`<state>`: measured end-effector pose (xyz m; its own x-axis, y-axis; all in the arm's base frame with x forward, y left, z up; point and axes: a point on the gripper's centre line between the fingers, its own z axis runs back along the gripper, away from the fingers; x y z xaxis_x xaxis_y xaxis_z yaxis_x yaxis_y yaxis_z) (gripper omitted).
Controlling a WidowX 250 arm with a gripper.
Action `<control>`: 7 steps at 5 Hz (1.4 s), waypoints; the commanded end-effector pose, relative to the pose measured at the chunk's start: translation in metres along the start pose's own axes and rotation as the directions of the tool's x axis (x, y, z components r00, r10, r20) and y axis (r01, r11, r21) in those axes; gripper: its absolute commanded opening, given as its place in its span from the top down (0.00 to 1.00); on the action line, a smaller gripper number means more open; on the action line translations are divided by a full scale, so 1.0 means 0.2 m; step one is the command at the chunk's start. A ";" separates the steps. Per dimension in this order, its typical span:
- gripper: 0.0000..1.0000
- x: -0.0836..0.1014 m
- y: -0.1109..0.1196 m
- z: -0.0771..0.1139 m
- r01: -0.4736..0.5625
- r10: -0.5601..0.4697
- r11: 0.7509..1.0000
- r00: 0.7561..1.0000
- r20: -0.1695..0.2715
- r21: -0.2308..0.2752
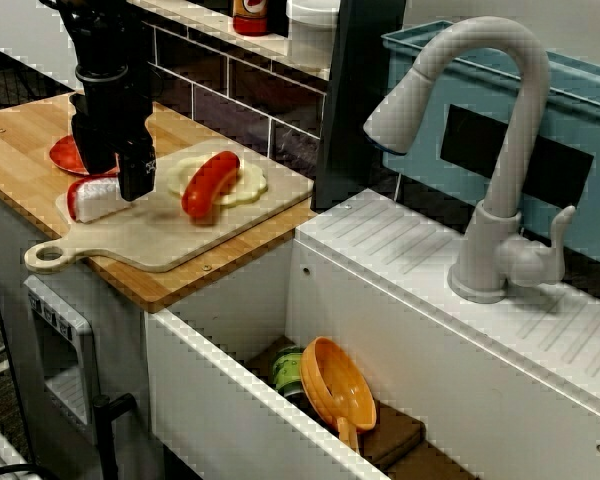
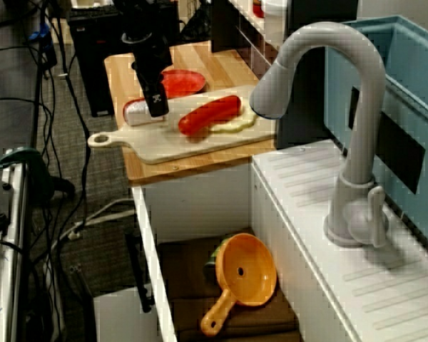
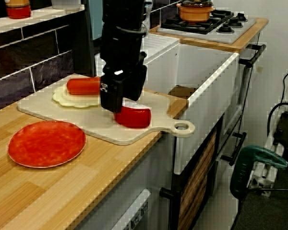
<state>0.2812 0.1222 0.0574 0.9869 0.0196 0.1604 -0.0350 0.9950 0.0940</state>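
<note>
**Wooden counter: gripper down on the cutting board**

On the cutting board (image 1: 170,245), the gripper (image 1: 135,185) meets the red-and-white toy piece (image 1: 92,198) at its sausage-side (image 1: 210,183) end. The piece lies lengthwise toward the handle. Jaw state: cannot tell.

View facing tiles: board (image 1: 170,240) lying on counter (image 1: 20,140), handle overhanging front edge. Sausage (image 1: 210,183) resting on flat slice (image 1: 250,185) on board's half nearer sink (image 1: 210,400). Wedge (image 1: 90,198) sitting on board twd handle end, L of sausage; gripper (image 1: 113,180) hanging right over wedge, contact can't tell. Plate (image 1: 62,152) lying on counter nr board, on side away fr sink. Sink sitting R of counter; scoop (image 1: 338,385) & can (image 1: 288,368) lying in it, side by side. Tap (image 1: 500,200) standing on ledge (image 1: 400,250) behind sink. View w/ stove: stove (image 3: 225,24) standing beyond sink, pot (image 3: 196,10) sitting on it.
</note>
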 end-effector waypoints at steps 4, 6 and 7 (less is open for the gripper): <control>0.00 -0.06 0.06 0.04 0.029 -0.028 0.999 1.000 -0.011 0.040; 1.00 -0.04 0.06 0.02 0.031 -0.031 0.999 0.999 -0.017 0.043; 1.00 -0.02 0.07 0.04 0.020 -0.019 0.999 0.999 -0.026 0.042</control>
<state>0.2693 0.1312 0.0565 0.9951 0.0042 0.0988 -0.0161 0.9927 0.1199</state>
